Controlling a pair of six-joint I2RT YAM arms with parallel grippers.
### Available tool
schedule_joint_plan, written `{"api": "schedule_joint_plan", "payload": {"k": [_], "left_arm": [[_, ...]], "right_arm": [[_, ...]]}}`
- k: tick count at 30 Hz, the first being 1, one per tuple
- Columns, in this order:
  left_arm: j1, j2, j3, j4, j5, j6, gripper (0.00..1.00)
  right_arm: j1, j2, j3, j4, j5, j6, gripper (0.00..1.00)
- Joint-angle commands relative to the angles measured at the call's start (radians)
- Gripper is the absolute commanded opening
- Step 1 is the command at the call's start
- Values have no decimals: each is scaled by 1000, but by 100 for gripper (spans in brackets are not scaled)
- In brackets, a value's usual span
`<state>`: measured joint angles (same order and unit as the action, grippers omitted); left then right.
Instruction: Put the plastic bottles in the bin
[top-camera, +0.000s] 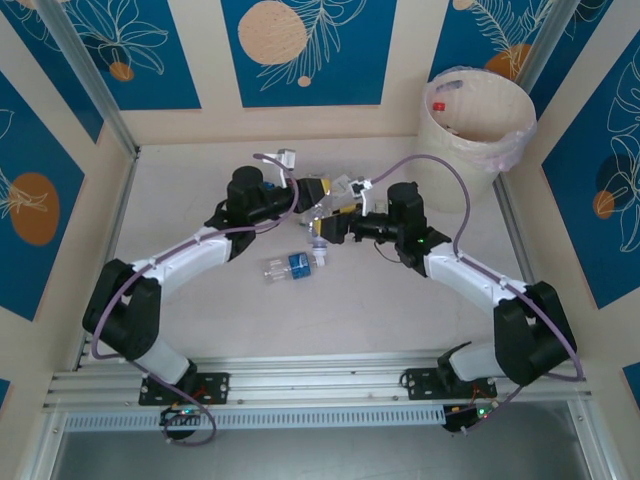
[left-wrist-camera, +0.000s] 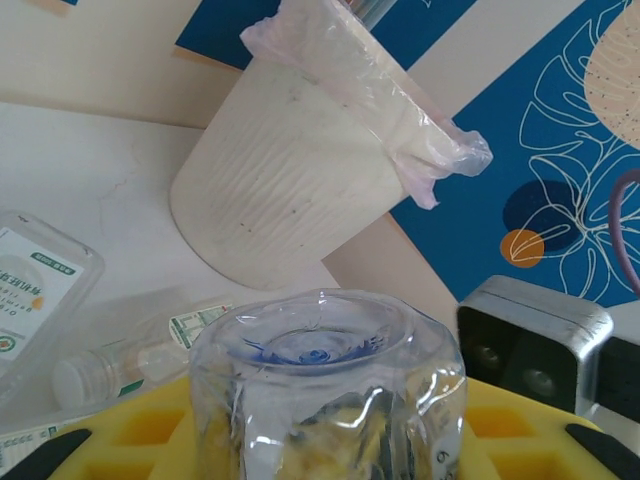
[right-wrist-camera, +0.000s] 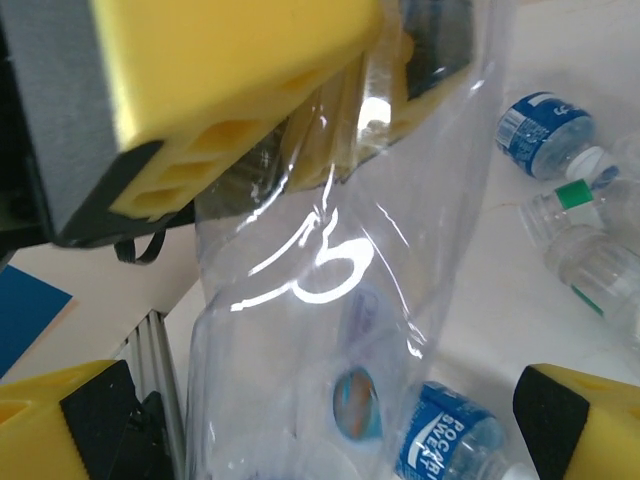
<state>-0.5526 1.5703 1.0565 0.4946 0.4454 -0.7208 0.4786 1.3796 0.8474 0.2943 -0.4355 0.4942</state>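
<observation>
Left jaws narrow, clamped on a clear bottle (left-wrist-camera: 325, 380), its base end facing my left wrist camera. I see it held mid-worktop (top-camera: 380, 300), well apart from the bin (top-camera: 480, 150), which stands upright at the far right corner. Right jaws spread wide, with the same bottle between them; I can't tell if they touch it. A blue-label bottle (top-camera: 290, 268) lies on the worktop just near-side of both jaws. A green-label bottle (right-wrist-camera: 575, 195) lies on the worktop too.
</observation>
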Motion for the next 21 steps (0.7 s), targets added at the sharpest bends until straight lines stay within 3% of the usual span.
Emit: {"api": "schedule_joint_plan", "payload": {"k": [1,5,10,14,17,20,21], "left_arm": [[-13,18,40,64,14,-21,0],[-17,30,44,66,-8,-30,0],[-21,48,59,53,-19,-29,0],[-21,52,66,38,-24,-32,4],[-21,49,64,36,-36,-37,19],[-21,46,69,25,-26,-38,52],[-20,43,72,15,-22,-32,59]], "right_arm": [[28,28,54,10,2,29,99],[35,62,75,0,58,57,97],[50,87,95,-60,152,52,70],[51,82,98,-93,172,37,59],[46,70,93,-121,190,16,53],[40,52,81,-144,204,-4,49],[37,45,76,-152,210,-11,48]]}}
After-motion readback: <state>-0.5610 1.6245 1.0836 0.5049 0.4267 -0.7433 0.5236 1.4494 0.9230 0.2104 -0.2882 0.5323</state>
